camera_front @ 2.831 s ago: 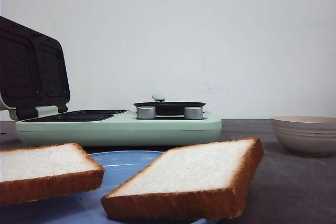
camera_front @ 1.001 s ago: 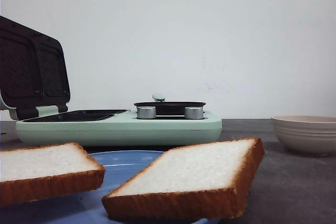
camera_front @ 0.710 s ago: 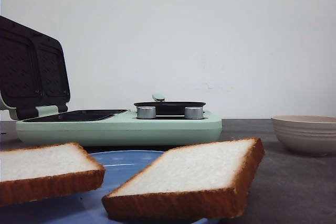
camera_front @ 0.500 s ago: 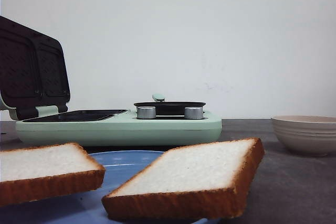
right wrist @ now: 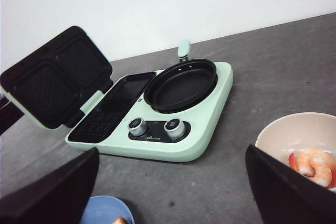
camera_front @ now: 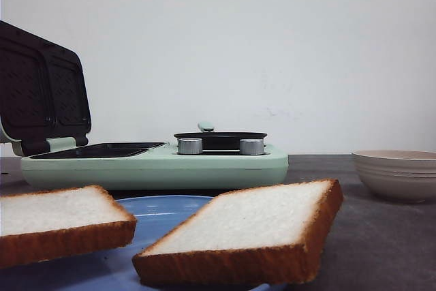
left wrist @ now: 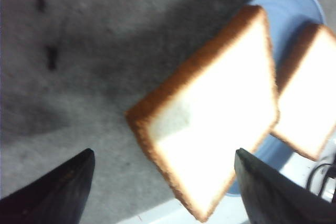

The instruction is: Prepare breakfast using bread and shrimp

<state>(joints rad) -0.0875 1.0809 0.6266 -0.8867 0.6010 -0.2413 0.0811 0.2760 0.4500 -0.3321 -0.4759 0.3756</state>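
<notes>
Hovering wide open and empty, the left gripper (left wrist: 163, 192) framed one thick square white bread slice (left wrist: 212, 108) whose brown-crusted corner overhung the round blue plate (left wrist: 294, 9) onto bare grey table (left wrist: 79, 61); a second slice (left wrist: 310, 98) lay beyond. The right gripper (right wrist: 170, 192), spread and empty, faced the mint-green sandwich maker (right wrist: 157, 103) and the beige shrimp bowl (right wrist: 278, 135).

2 bread slices (camera_front: 248, 226) on plate (camera_front: 160, 212).

You see a mint-green breakfast maker (camera_front: 157, 165) on the dark grey table (camera_front: 381, 243), its black-lined lid (camera_front: 42, 90) standing open on the left. A shallow black pan (right wrist: 181, 85) sits on its right half, behind two silver knobs (camera_front: 190, 146). A blue plate (camera_front: 160, 210) lies nearest you.
</notes>
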